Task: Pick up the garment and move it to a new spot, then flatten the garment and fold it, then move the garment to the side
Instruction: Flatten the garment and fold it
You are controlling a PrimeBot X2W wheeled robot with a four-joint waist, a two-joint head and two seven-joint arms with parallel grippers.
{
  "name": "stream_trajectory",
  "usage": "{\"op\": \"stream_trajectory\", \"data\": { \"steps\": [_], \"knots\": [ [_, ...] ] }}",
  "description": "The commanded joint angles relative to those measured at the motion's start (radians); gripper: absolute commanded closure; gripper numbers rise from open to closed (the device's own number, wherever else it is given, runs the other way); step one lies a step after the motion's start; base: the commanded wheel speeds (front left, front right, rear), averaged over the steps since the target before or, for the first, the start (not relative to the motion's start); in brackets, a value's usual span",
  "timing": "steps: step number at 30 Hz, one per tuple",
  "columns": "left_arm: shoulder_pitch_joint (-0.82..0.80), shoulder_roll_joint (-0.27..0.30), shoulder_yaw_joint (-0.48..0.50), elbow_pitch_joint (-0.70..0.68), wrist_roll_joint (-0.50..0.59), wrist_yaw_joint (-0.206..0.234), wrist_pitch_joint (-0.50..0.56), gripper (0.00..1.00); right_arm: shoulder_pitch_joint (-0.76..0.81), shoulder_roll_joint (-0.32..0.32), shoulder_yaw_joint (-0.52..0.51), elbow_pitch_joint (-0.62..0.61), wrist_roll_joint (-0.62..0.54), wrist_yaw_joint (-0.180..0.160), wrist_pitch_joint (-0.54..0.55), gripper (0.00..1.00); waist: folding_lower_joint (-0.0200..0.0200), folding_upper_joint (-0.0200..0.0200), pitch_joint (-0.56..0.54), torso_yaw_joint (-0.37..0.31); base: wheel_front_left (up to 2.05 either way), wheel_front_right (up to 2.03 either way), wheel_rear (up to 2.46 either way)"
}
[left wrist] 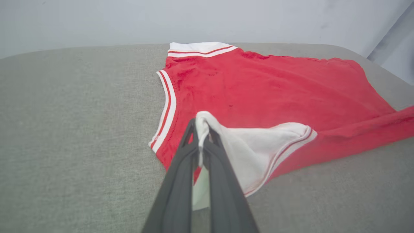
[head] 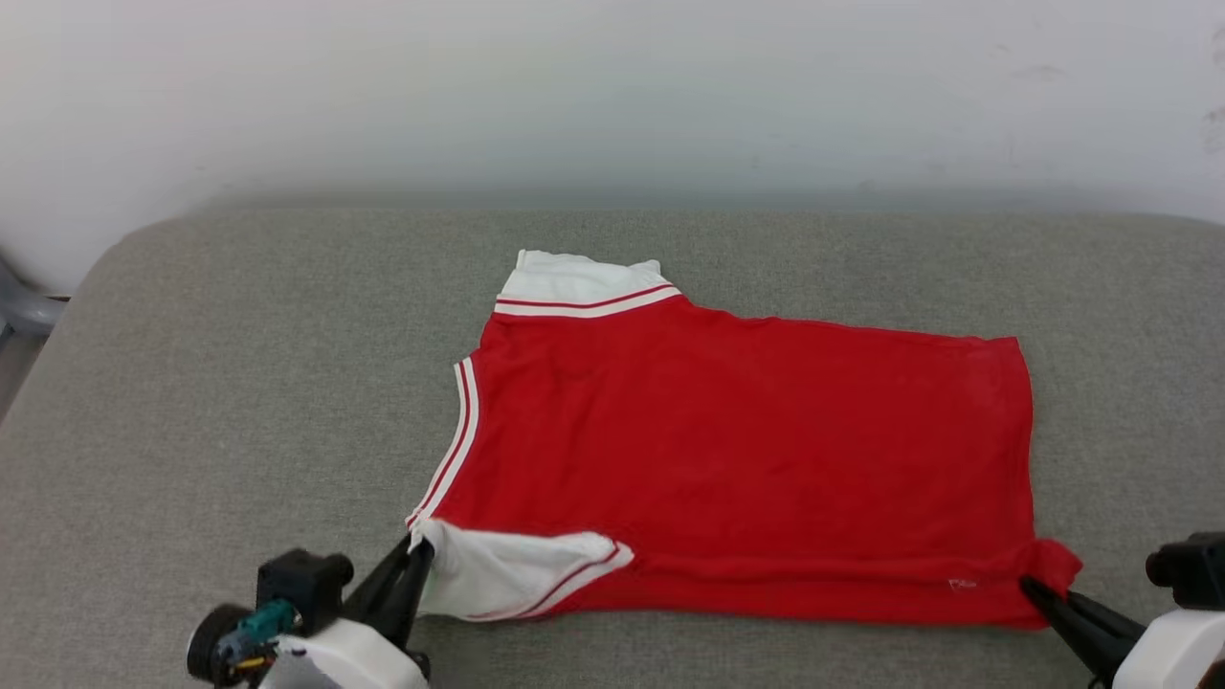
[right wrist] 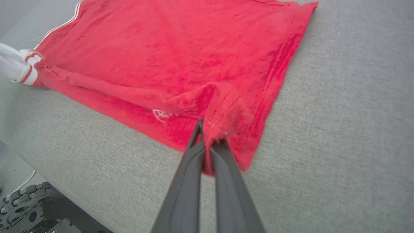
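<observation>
Left jaws: pressed together on the near white sleeve (left wrist: 258, 145), pinching its edge.
Right jaws: clamped on the red hem corner (right wrist: 223, 123), fabric bunched between them.
Garment (head: 727, 450): spread flat except for the near side, held up by both jaws, plain red side up, neckline toward the robot's left, hem toward its right.
Support: grey upholstered surface (head: 239, 383), garment nearer its back edge.

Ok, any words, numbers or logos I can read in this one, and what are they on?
No text can be read in any view.
White mark near the hem of the garment: too small and blurred to read.
The red side facing up is otherwise plain.
</observation>
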Motion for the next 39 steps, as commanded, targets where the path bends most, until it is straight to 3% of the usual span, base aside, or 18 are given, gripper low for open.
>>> {"op": "stream_trajectory", "data": {
  "steps": [1, 11, 17, 27, 34, 35, 36, 37, 38, 39],
  "knots": [
    [-0.044, 0.008, 0.001, 0.009, 0.006, -0.01, 0.004, 1.0, -0.019, 0.009, -0.011, -0.011, -0.005, -0.001, 0.007, 1.0, -0.0001, 0.0, 0.02, -0.007, 0.0, 0.0, 0.0],
    [-0.325, 0.037, -0.018, 0.133, 0.023, -0.057, 0.012, 1.0, -0.135, 0.053, -0.036, -0.04, -0.023, -0.001, 0.046, 1.0, -0.0001, 0.0, 0.117, -0.06, 0.0, 0.0, 0.0],
    [-0.441, 0.031, -0.044, 0.274, 0.025, -0.071, -0.011, 1.0, -0.227, 0.082, -0.014, 0.011, -0.023, -0.001, 0.06, 1.0, -0.0001, 0.0, 0.175, -0.083, 0.0, 0.0, 0.0],
    [-0.527, 0.004, -0.12, 0.538, 0.0, -0.08, -0.077, 1.0, -0.324, 0.107, 0.074, 0.143, -0.029, -0.001, 0.067, 1.0, -0.0001, 0.0, 0.225, -0.09, 0.0, 0.0, 0.0],
    [-0.553, -0.015, -0.185, 0.632, -0.039, -0.081, -0.116, 1.0, -0.344, 0.121, 0.103, 0.206, -0.023, -0.001, 0.021, 1.0, -0.0001, 0.0, 0.224, -0.078, 0.0, 0.0, 0.0],
    [-0.558, -0.017, -0.188, 0.64, -0.044, -0.081, -0.119, 0.63, -0.348, 0.122, 0.101, 0.211, -0.021, -0.001, 0.012, 1.0, -0.0001, 0.0, 0.221, -0.076, 0.0, 0.0, 0.0],
    [-0.564, -0.016, -0.189, 0.647, -0.046, -0.081, -0.124, 0.0, -0.351, 0.124, 0.097, 0.215, -0.019, -0.001, 0.004, 0.96, -0.0001, 0.0, 0.217, -0.074, 0.0, 0.0, 0.0],
    [-0.568, -0.017, -0.194, 0.653, -0.049, -0.081, -0.128, 0.0, -0.353, 0.124, 0.094, 0.217, -0.021, -0.001, -0.004, 0.61, -0.0001, 0.0, 0.211, -0.072, 0.0, 0.0, 0.0],
    [-0.572, -0.017, -0.199, 0.656, -0.052, -0.081, -0.131, 0.0, -0.353, 0.122, 0.086, 0.219, -0.024, -0.001, -0.018, 0.04, -0.0001, 0.0, 0.204, -0.069, 0.0, 0.0, 0.0],
    [-0.579, -0.015, -0.202, 0.657, -0.054, -0.082, -0.134, 0.0, -0.349, 0.122, 0.071, 0.222, -0.024, -0.001, -0.034, 0.0, -0.0001, 0.0, 0.197, -0.064, 0.0, 0.0, 0.0]
  ]
}}
